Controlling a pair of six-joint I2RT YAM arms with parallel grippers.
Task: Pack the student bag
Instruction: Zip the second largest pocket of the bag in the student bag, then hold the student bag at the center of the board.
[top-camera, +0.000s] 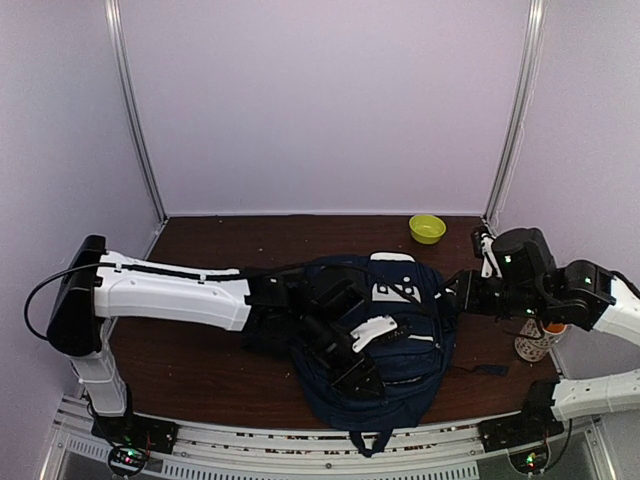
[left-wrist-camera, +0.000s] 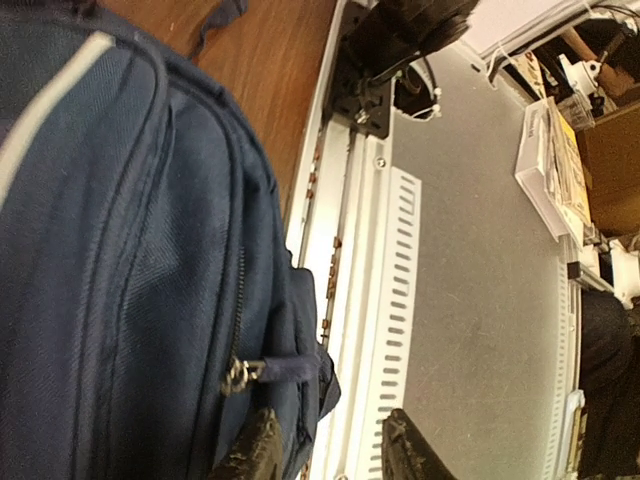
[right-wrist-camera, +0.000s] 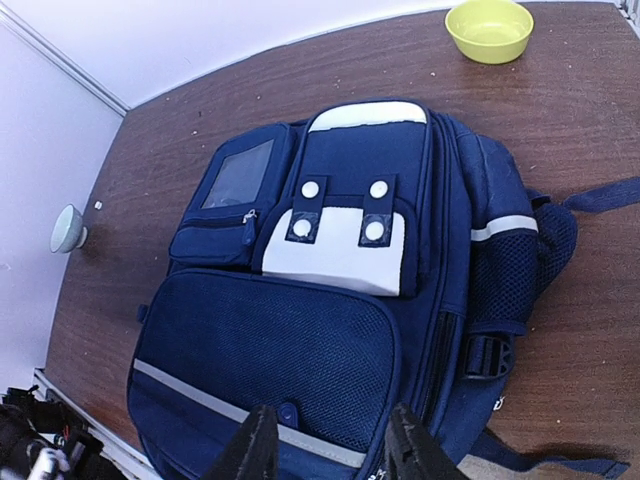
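Note:
The student bag (top-camera: 400, 340) is a navy backpack with white stripe trim. It lies flat on the brown table with its front up, and its zips look shut. In the right wrist view the bag (right-wrist-camera: 330, 270) shows its white buckle patch and mesh front pocket. My left gripper (top-camera: 357, 378) reaches over the bag's near part. In its own view it (left-wrist-camera: 330, 455) is open at the bag's edge (left-wrist-camera: 120, 250), one finger against the fabric, just below a zipper pull (left-wrist-camera: 270, 370). My right gripper (top-camera: 452, 290) is open and empty, and in its own view it (right-wrist-camera: 330, 450) hovers over the mesh pocket.
A yellow bowl (top-camera: 427, 228) stands at the back right, also in the right wrist view (right-wrist-camera: 490, 28). A small pale cup (right-wrist-camera: 68, 228) sits at the table's left. A mesh holder (top-camera: 538, 342) stands at the right edge. The white slotted rail (left-wrist-camera: 385, 300) runs along the near edge.

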